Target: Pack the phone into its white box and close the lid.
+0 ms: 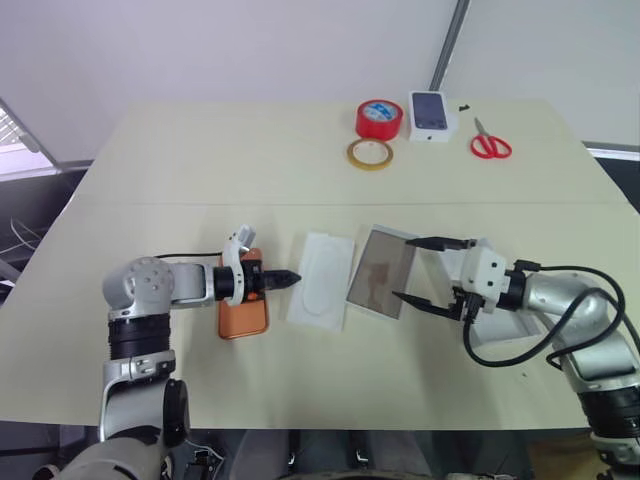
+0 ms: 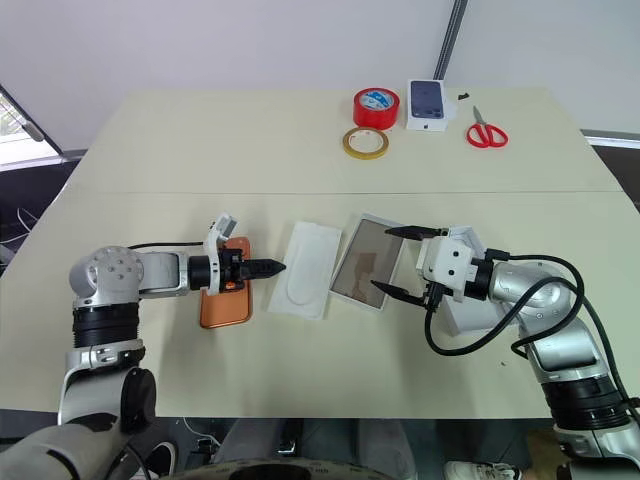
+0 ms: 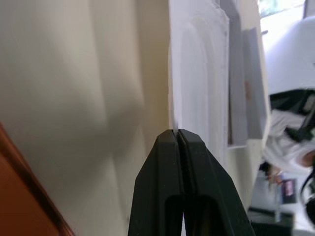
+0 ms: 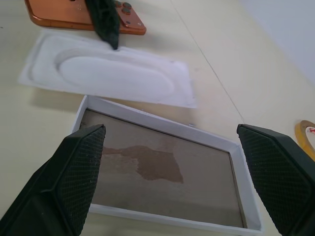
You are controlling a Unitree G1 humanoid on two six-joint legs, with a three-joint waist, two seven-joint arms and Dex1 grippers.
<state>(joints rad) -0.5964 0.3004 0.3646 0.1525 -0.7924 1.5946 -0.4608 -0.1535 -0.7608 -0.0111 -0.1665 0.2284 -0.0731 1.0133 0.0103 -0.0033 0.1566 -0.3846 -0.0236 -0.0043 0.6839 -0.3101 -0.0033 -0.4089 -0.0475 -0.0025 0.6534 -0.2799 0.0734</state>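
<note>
Phone point(image 1: 243, 310) lies flat on the table point(image 1: 200, 170), beside the tray point(image 1: 322, 280). Left tool point(image 1: 290, 279) is pressed together at the tray's edge, possibly pinching it. Right tool point(image 1: 425, 272) is spread over the lid point(image 1: 382, 272). Risk: a thin-edge pinch slips, or drags the tray askew.

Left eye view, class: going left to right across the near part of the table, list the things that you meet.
phone → white tray → open box → right end effector
</note>
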